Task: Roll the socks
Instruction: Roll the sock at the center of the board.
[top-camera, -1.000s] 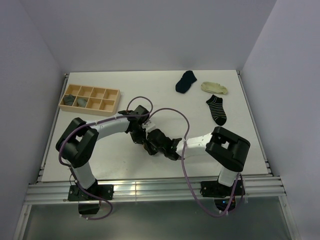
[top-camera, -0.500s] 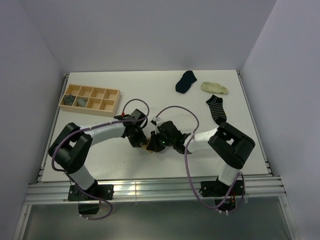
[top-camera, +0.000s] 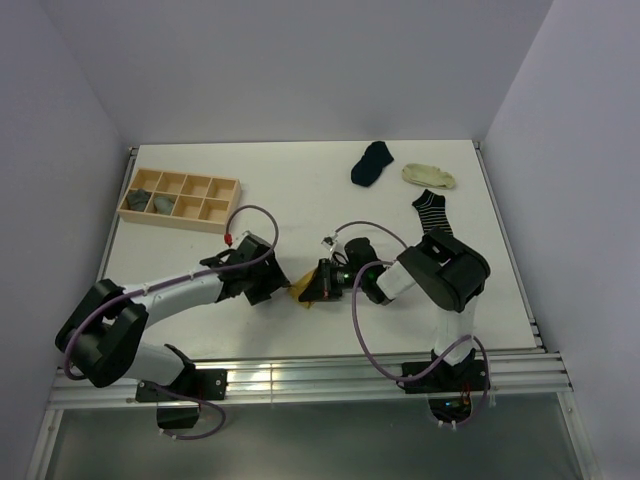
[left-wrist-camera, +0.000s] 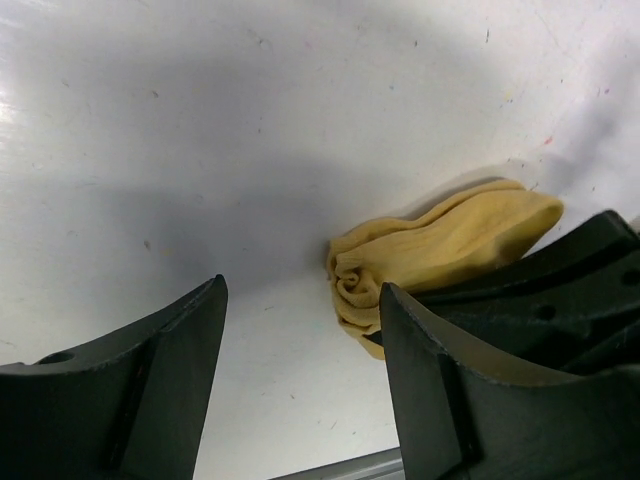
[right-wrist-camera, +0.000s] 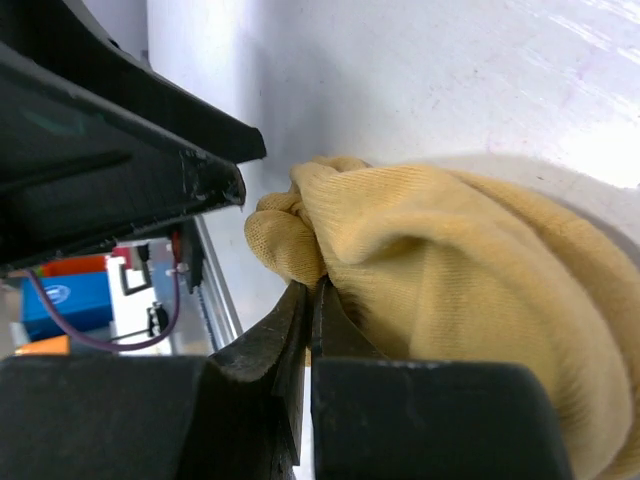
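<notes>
A mustard-yellow sock (top-camera: 306, 290) lies partly rolled on the white table between the two arms. Its rolled end (left-wrist-camera: 358, 283) faces my left gripper. My left gripper (top-camera: 281, 284) (left-wrist-camera: 300, 290) stands open just left of the sock, with the edge of the rolled end between its fingers. My right gripper (top-camera: 322, 282) (right-wrist-camera: 310, 287) is shut on a fold of the mustard sock (right-wrist-camera: 470, 290), down at the table. A navy sock (top-camera: 372, 163), a cream sock (top-camera: 428, 176) and a black-and-white striped sock (top-camera: 433, 218) lie flat at the back right.
A wooden compartment tray (top-camera: 175, 221) sits at the back left with two rolled grey socks (top-camera: 140, 199) (top-camera: 162, 203) in its left cells. The table's metal front rail (top-camera: 300, 378) runs close by the arms' bases. Purple cables loop over both arms.
My left gripper has opened and drawn back to the left, away from the sock. My right gripper has shut on the sock and swung flatter toward it.
</notes>
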